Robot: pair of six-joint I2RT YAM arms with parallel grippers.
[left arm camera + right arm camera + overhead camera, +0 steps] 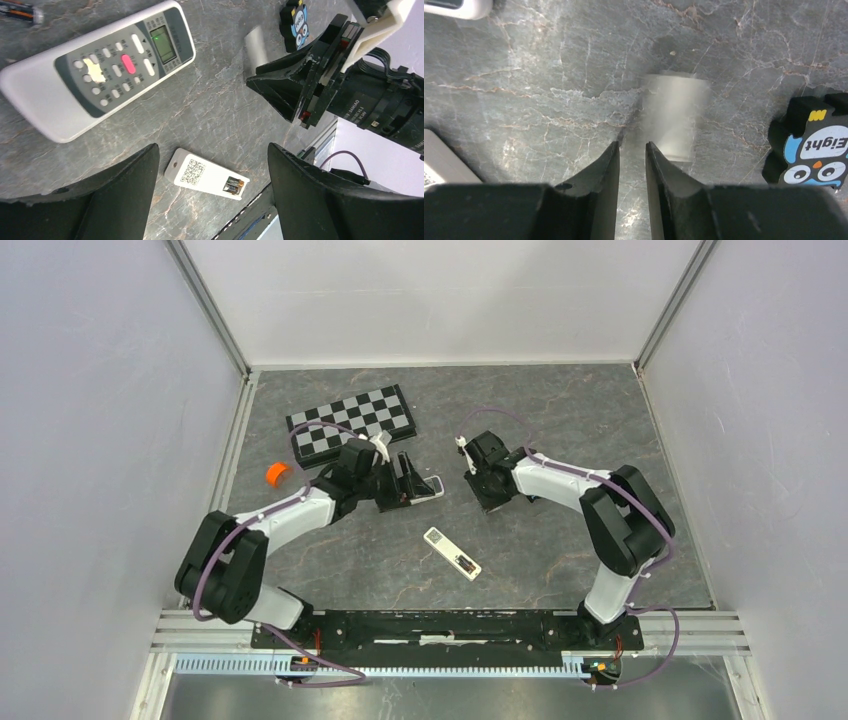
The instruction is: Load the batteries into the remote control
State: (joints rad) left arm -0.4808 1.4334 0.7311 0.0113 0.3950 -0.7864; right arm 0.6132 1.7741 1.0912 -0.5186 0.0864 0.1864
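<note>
Pale piece [676,117] by right gripper [632,147] blurred — battery [20,11] cut off.

White shells are covering the left arm [290,513] and right arm [555,480] between black joints, above the base rail [440,625]. Purple cables [345,152] are looping along both (white "DAMIAO" lettering is marking the right wrist motor [370,107]). The left pincer [212,147] is showing black wedge fingers.

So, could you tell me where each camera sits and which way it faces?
Top external: above and behind the bases, looking down at the table; left arm, right arm show.
Left wrist: faces down at the white remote control; own spread fingers and the right gripper show.
Right wrist: faces down at the table; own close-set fingers show.
Wrist views share the penguin gadget.
</note>
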